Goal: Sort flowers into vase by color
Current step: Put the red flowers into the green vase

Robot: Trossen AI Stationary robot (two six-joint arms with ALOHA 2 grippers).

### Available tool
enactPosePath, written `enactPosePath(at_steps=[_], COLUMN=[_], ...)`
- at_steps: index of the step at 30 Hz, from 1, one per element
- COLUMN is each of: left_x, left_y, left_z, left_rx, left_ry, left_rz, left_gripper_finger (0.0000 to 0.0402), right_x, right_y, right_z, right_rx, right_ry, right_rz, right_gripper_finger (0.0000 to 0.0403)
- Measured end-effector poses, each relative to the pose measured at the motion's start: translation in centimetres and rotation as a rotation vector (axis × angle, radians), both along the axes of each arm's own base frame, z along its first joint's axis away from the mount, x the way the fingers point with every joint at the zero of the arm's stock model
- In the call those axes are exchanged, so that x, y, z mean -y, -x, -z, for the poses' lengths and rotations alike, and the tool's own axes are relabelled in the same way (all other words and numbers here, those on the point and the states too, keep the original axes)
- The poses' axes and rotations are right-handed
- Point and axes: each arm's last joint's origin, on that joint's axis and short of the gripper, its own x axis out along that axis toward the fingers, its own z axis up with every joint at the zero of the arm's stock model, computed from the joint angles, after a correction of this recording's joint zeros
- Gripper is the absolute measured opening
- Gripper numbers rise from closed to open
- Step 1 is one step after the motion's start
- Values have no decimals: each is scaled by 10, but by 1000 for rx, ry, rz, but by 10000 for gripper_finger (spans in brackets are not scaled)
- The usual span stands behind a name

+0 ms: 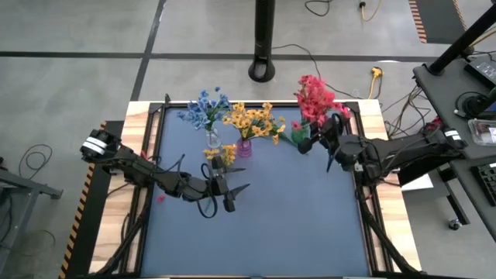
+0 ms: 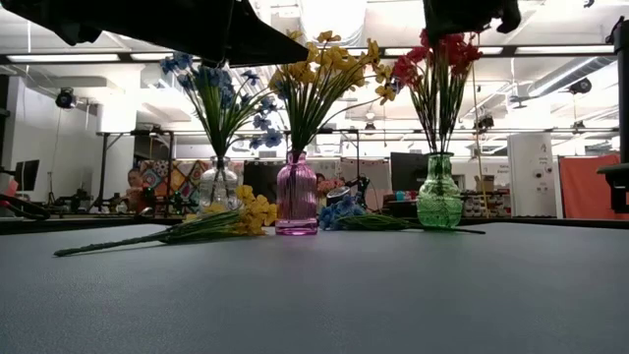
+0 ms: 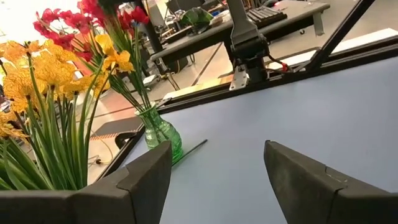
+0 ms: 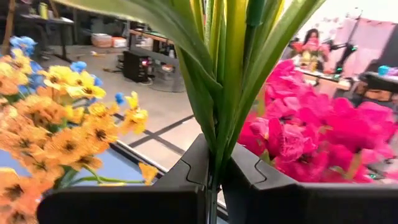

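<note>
Pink vase (image 2: 297, 193), green vase (image 2: 439, 193), blue mat (image 1: 294, 209)

Dark blue table mat (image 1: 279, 225), wooden table edge (image 1: 108, 240), black pole base (image 1: 262, 70) beyond

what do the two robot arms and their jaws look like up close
Both arms are dark, near-black jointed links. The left arm wears a white band with a dark stripe near its base; the right arm has similar white markings by its far joint. The left gripper ends in two flat, angular dark grey jaws with bevelled edges. The right gripper has the same blocky matte black jaws, notched inside.
</note>
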Motion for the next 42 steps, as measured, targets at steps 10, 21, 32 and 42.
enactPosePath(at_steps=[10,21,32,42], left_x=[0,0,-2,-3], left_y=[1,1,2,4], left_z=[5,6,9,13], left_rx=[-47,-59,-85,-93], left_ry=[-15,-19,-32,-28], left_rz=[0,-1,-52,-54], left_gripper_finger=[237,237,237,237], right_x=[11,12,12,17], right_y=[-4,-17,-26,-32], right_z=[-1,-5,-8,-1], right_rx=[5,-47,-98,-117], right_ry=[8,62,84,77], right_rz=[-19,-12,63,93], right_gripper_finger=[18,18,18,18])
